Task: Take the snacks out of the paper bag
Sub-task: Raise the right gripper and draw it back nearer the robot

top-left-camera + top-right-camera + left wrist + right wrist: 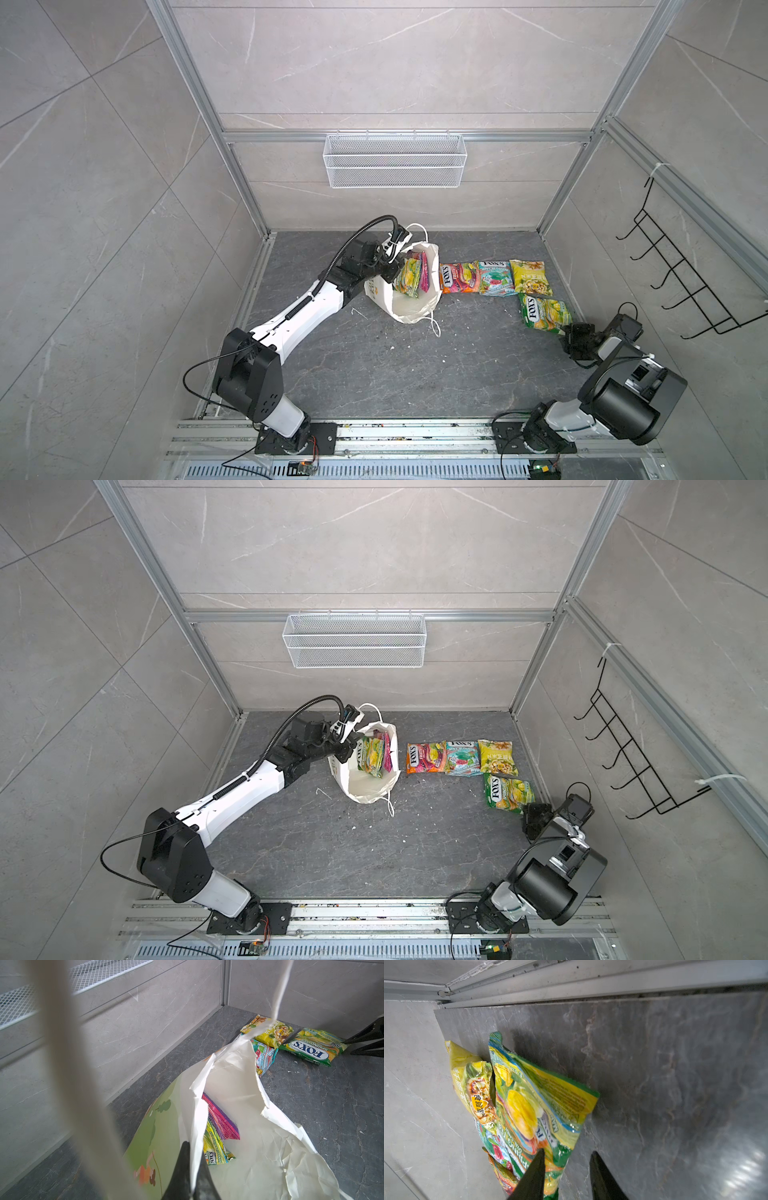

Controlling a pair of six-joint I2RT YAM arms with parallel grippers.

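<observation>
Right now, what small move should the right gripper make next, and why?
Probably lift the open right gripper clear of the yellow-green FOX'S packet on the table and swing it toward the paper bag mouth: a purple packet and a second yellow-green packet sit inside, and the shut left gripper pinches the rim.

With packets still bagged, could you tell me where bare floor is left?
Free: the floor in front of the paper bag and orange-red packet, up to the near rail. Crowded: around the yellow-green packet by the right gripper.
</observation>
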